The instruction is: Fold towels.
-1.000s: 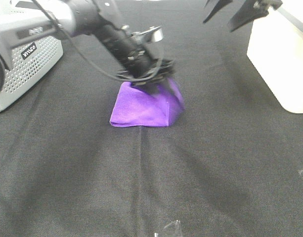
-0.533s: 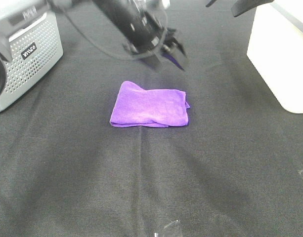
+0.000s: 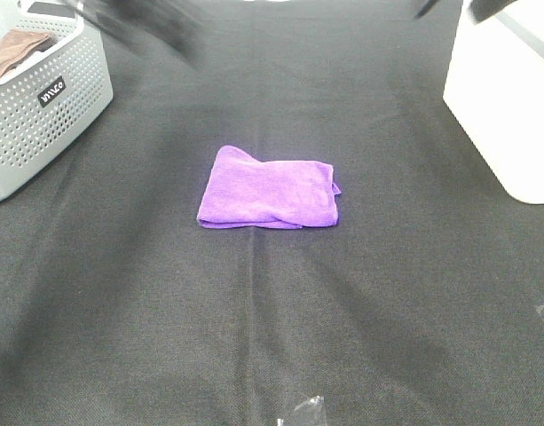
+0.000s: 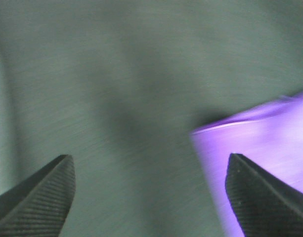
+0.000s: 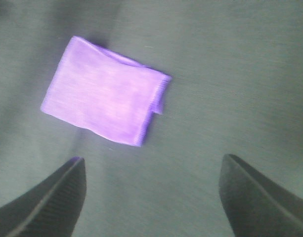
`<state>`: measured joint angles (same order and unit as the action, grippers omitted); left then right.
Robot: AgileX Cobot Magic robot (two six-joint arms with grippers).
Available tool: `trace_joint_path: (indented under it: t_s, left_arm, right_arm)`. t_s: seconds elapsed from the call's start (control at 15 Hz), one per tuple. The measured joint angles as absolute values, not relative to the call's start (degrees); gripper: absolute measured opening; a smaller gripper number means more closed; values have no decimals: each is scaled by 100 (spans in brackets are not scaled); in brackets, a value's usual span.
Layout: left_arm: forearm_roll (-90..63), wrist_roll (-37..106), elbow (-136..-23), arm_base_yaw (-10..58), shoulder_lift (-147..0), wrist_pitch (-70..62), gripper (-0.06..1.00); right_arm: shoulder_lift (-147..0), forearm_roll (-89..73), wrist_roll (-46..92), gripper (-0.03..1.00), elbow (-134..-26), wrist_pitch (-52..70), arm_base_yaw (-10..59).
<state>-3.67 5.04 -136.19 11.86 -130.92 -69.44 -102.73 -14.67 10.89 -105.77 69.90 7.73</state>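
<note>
Purple towel [image 3: 270, 189] lies folded mid-frame, long axis left-right; both grippers spread, empty, up top; left gripper [image 4: 151, 197] nearer.

Small black label with unreadable white lettering on grey basket [image 3: 41, 115]

Even soft light; wrist views blurred; towel [image 3: 268, 193] sharp overhead.

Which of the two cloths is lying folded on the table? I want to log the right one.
The purple towel, folded flat on the black tablecloth. The other, a brown cloth, sits inside the grey perforated basket at the far left.
</note>
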Motion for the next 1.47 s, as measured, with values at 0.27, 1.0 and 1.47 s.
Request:
trace_joint_path:
  t_s: [0.27,1.0,1.47]
  left_arm:
    - [-350,636,-11683,223,-11144,-6950,77]
    - [-728,1197,-5529,-1283,-4366,-6663,77]
    - [-796,1140,-3495,-670,-1536,-6658,77]
  right_arm:
    - [-10067,-1387,940,71,-10577,6990,378]
    - [-4469,-1008,922,71,-5512,6990,-34]
    - [-516,-178,1014,84,-3461,7024,-34]
